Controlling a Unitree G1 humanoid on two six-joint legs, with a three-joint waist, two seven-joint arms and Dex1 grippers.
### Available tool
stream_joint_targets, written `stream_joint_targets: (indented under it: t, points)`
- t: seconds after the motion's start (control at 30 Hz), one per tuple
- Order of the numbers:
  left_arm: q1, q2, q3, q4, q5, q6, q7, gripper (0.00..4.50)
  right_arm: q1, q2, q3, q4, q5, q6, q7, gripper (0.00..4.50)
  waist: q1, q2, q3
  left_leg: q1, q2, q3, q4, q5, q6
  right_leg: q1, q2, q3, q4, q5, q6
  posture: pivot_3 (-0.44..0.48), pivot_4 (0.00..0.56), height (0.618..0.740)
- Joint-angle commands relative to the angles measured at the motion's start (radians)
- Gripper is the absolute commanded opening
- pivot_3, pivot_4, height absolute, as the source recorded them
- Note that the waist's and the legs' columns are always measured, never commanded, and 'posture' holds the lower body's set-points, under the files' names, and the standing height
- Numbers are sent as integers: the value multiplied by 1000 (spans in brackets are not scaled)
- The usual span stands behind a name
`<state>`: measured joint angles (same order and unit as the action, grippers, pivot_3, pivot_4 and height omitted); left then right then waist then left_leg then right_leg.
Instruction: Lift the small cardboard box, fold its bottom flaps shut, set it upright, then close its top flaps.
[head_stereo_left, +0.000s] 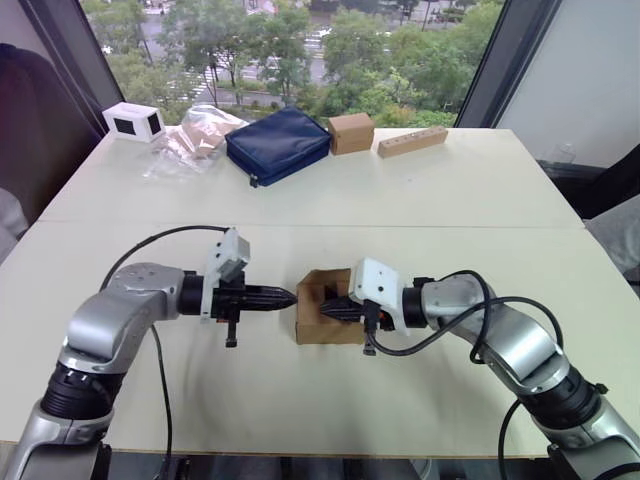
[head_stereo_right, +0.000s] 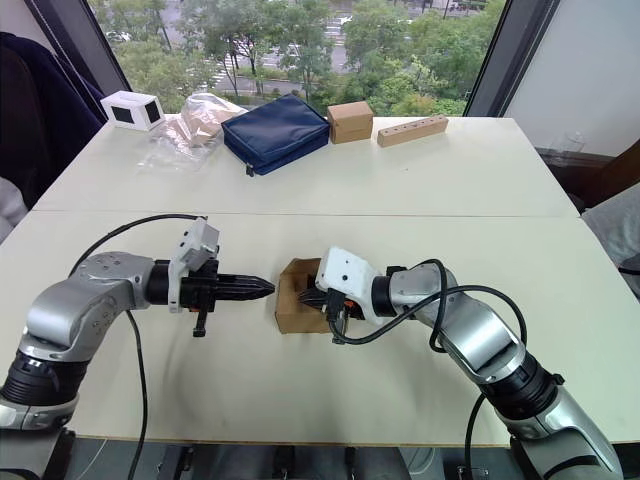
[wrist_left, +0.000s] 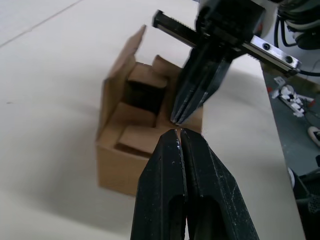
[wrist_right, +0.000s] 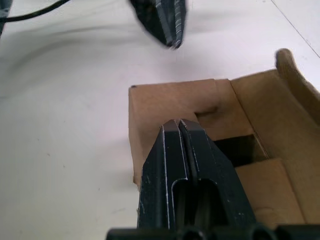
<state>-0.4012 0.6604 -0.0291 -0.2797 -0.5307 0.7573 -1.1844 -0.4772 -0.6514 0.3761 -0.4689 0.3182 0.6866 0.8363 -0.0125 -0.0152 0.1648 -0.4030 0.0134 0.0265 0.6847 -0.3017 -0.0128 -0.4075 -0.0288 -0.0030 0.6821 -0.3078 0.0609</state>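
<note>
The small cardboard box (head_stereo_left: 326, 332) stands upright at the table's middle, its top open. Of its top flaps, one (wrist_left: 122, 65) still stands up along one side, while the others lie partly folded inward. My right gripper (wrist_right: 175, 122) is shut, and its tip rests on the inward-folded flap (wrist_right: 170, 102) above the box's opening. Beside the box's left wall my left gripper (head_stereo_left: 292, 296) is also shut, holding nothing. In the left wrist view its tip (wrist_left: 177, 131) nearly meets the right gripper's fingers (wrist_left: 192, 95) over the box.
Along the far edge lie a white box (head_stereo_left: 133, 121), a clear plastic bag (head_stereo_left: 192, 138), a navy pouch (head_stereo_left: 278, 145), a chunkier cardboard box (head_stereo_left: 351, 132) and a wooden block with holes (head_stereo_left: 412, 141). Black cables hang from both arms.
</note>
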Motion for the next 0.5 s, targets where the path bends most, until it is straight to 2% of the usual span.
stream_joint_targets:
  t: [0.03,0.33,0.43,0.5]
  points:
    - [-3,-23,-40,-19,4,-30,32,62,-11,7,-28,-20,-2,-15,4,0,0,0,0,0,0,0,0,0,0,0,0,0,0,0,0,0,150,740]
    - [11,-7,-116,19,30,-85,8,62,-5,16,-63,-43,12,9,-26,0,-1,0,0,0,0,0,0,0,0,0,0,0,0,0,0,0,150,740]
    - [6,-10,-123,41,37,-103,13,62,2,32,-150,-72,91,49,-36,0,0,0,0,0,0,0,0,0,0,0,0,0,0,0,0,0,150,740]
    - [3,-11,-124,52,37,-110,12,62,-8,48,-246,-97,204,106,-28,0,1,0,0,0,0,0,0,0,0,0,0,0,0,0,0,0,150,740]
